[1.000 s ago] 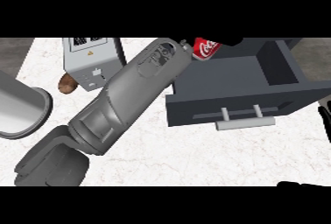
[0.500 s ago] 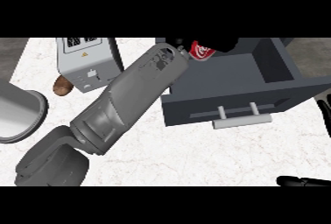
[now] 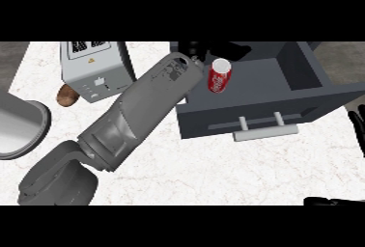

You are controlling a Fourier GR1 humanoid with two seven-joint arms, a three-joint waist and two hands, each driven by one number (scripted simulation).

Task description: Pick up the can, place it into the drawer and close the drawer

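Left hand (image 3: 231,49): lay across the table (image 3: 214,164) at the drawer's far edge; spread or pinching, I could not tell.
Can (image 3: 218,79): sat just on the near side of that hand, touching or close beside it, over the open drawer's left end, with its long axis roughly upright.
Drawer (image 3: 285,103): was pulled open, its handle (image 3: 265,131) well on the near side of the left hand.
Right hand (image 3: 357,128): rested spread at the right edge, and was the nearer one to the handle.
Next: probably clear the can, then push the front shut.
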